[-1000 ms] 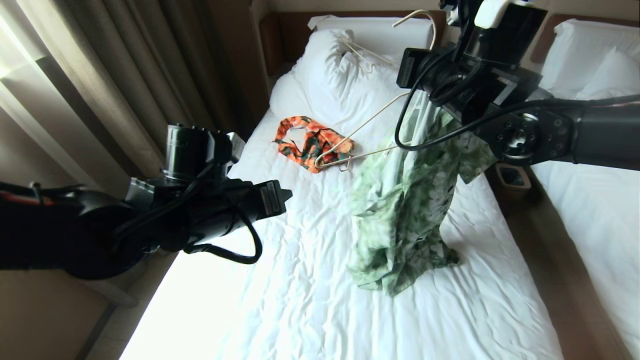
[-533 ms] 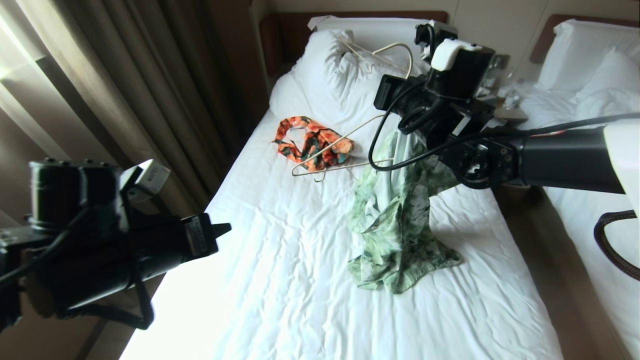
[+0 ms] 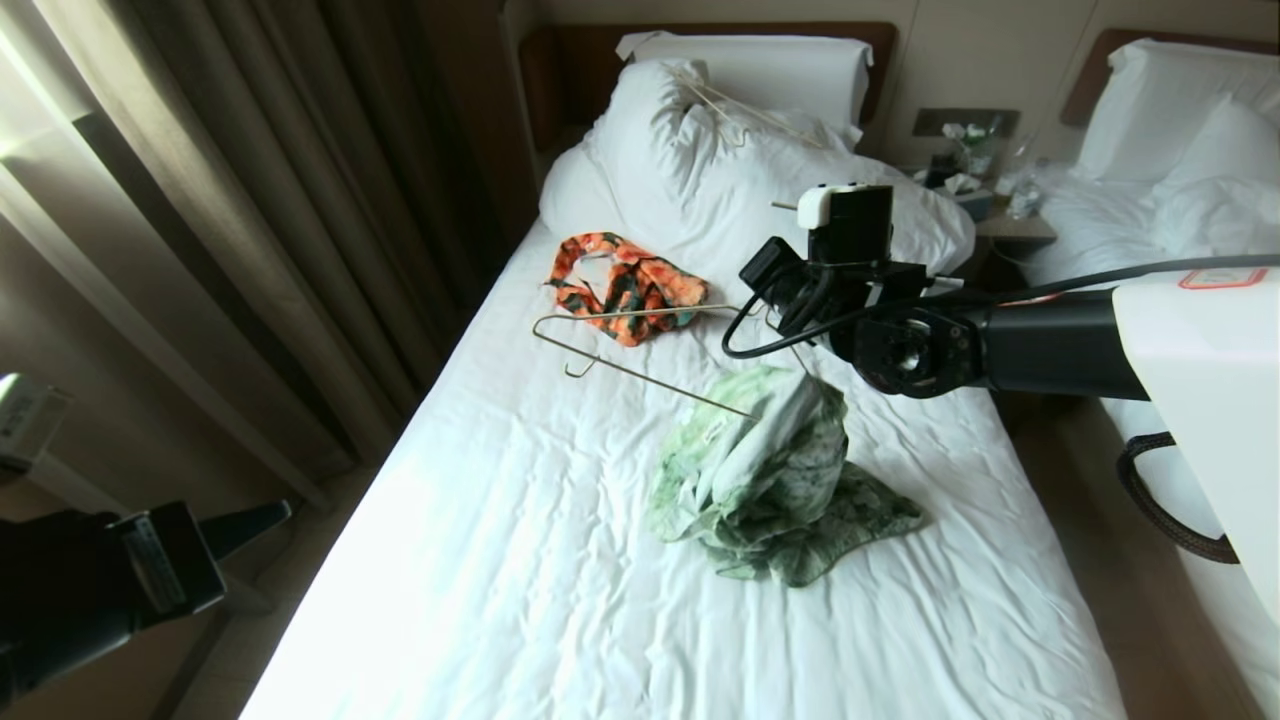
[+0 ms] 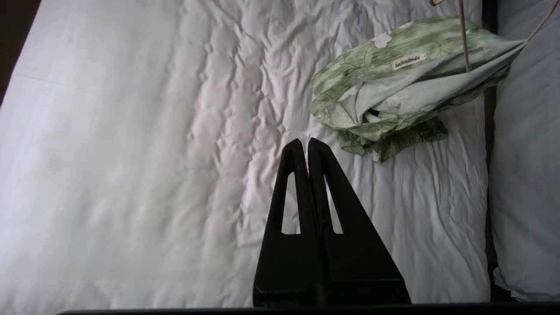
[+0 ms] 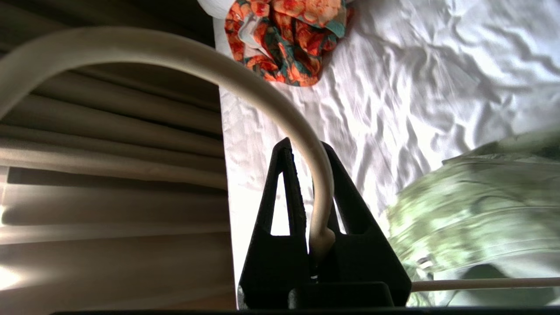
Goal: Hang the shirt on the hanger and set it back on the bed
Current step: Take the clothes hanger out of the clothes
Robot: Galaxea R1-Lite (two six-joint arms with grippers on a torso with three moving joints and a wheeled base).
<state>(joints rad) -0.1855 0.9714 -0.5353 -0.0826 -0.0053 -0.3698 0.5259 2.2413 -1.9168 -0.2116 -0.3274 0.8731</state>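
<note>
Your right gripper [image 5: 311, 175] pinched the hanger [image 3: 640, 345] by its hook — one end tucked in the shirt [image 3: 770, 470], bunched on the bed [image 3: 500, 560]. Left gripper [image 4: 307, 144] was shut, empty. You'd lower flat — slowly.

A small white label [image 4: 408, 61] sewn inside the shirt [image 4: 407, 83] carries dark lettering, too small to read. A red-edged sticker [image 3: 1219, 277] on the robot's white casing cannot be read either.
</note>
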